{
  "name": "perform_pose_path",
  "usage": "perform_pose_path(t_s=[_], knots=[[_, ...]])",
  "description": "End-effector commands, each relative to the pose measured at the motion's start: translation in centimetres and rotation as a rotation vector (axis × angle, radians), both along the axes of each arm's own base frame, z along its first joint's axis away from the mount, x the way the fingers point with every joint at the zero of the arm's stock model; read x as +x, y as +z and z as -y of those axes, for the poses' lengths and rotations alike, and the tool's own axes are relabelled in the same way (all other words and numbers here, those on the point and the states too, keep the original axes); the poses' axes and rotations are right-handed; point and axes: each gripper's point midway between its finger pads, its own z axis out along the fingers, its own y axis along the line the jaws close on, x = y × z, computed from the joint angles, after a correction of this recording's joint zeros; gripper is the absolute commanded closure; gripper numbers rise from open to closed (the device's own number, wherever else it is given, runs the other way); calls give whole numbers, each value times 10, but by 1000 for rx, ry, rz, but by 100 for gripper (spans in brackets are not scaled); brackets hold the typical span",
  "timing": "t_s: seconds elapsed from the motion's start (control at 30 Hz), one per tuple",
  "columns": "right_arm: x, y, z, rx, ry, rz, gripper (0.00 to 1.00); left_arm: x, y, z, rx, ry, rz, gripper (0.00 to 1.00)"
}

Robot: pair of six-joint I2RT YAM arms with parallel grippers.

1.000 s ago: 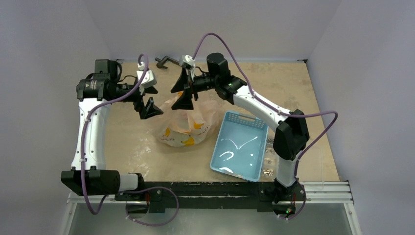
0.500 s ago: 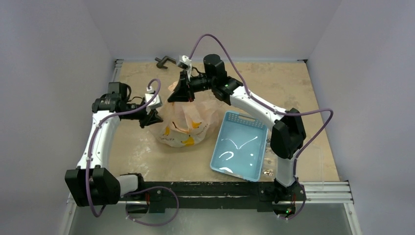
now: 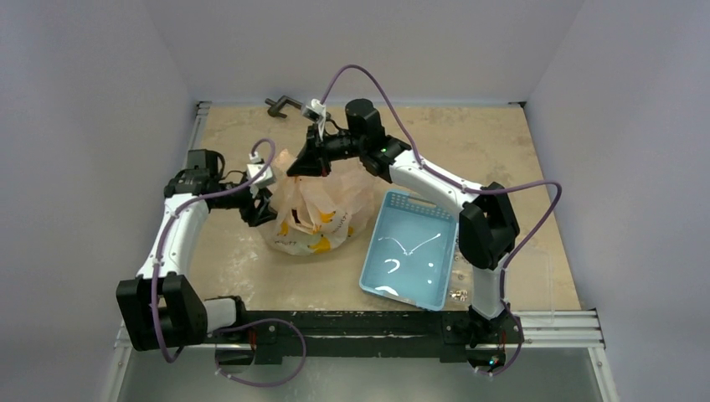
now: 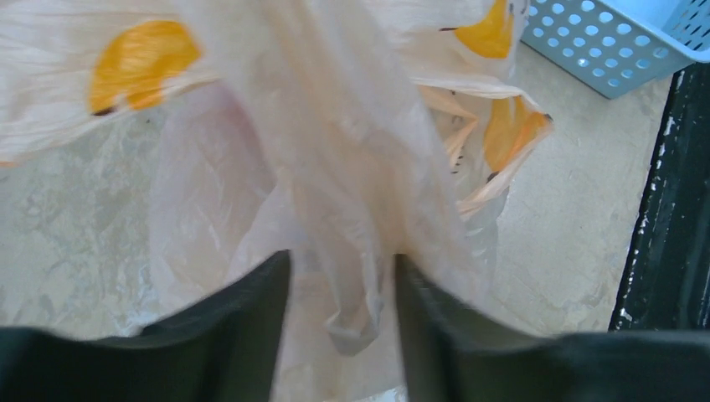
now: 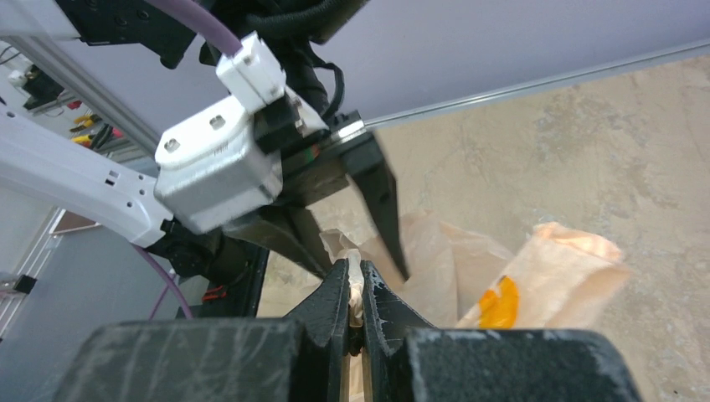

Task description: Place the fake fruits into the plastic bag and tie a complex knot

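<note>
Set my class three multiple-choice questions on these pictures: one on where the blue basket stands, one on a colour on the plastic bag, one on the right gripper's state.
1. The light-blue basket stands on which side of the plastic bag?
A. the right arm's
B. the left arm's
C. the far wall's
2. The marks on the bag are:
A. green
B. orange
C. blue
3. The right gripper is:
A. wide open
B. shut on a strip of the bag
C. shut on the basket
Answers: 1 A, the basket lies beside the right arm; 2 B, orange patches show in the left wrist view; 3 B, its fingers pinch a pale strip.
</note>
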Motion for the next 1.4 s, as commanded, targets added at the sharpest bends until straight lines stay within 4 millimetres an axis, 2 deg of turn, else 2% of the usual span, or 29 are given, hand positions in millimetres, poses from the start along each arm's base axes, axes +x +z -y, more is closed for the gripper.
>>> perform_pose_path(t_s=[0.0, 0.13, 0.23, 0.3, 0.37, 0.43, 0.53, 0.73, 0.77, 0.83, 0.87, 0.93, 0.97, 1.0, 1.07, 1.17, 1.27, 1.37], knots=[[0, 31, 1, 71, -8, 84, 100, -1, 69, -3, -178, 86, 16, 31], [-7, 40, 1, 98, 39, 106, 100, -20, 87, -2, -190, 32, 51, 21], [-12, 45, 2, 111, 78, 128, 100, -12, 100, 3, -236, -4, 81, 17], [-15, 51, 2, 124, 101, 142, 100, 1, 109, 9, -277, -13, 58, 19], [-17, 57, 2, 133, 116, 151, 100, 5, 112, 19, -270, -65, 39, 24], [-19, 62, 2, 143, 132, 160, 100, 8, 105, 28, -251, -109, 34, 28], [-21, 63, 2, 143, 147, 167, 100, 12, 100, 38, -256, -119, 29, 41], [-25, 61, 7, 127, 156, 179, 100, 11, 102, 43, -284, -133, 22, 87], [-24, 60, 8, 119, 150, 177, 89, 9, 102, 44, -287, -138, 12, 91], [-12, 59, 16, 95, 106, 149, 47, 6, 101, 44, -290, -136, -4, 98], [-3, 62, 25, 88, 74, 132, 35, 4, 100, 44, -286, -135, -8, 100], [19, 74, 46, 83, -7, 122, 21, 4, 98, 42, -269, -128, 3, 100], [29, 82, 58, 86, -50, 137, 9, 4, 97, 41, -262, -122, 8, 100], [36, 85, 70, 73, -86, 134, 2, 5, 96, 40, -258, -116, 8, 100], [47, 81, 88, 37, -140, 117, 1, 7, 96, 39, -253, -111, 14, 100], [52, 42, 101, -73, -148, 65, 1, 9, 97, 40, -241, -122, 38, 100], [53, 6, 102, -125, -95, 5, 1, 7, 96, 40, -214, -144, 63, 100], [56, -16, 98, -163, -41, -34, 1, 7, 95, 41, -199, -154, 71, 100]])
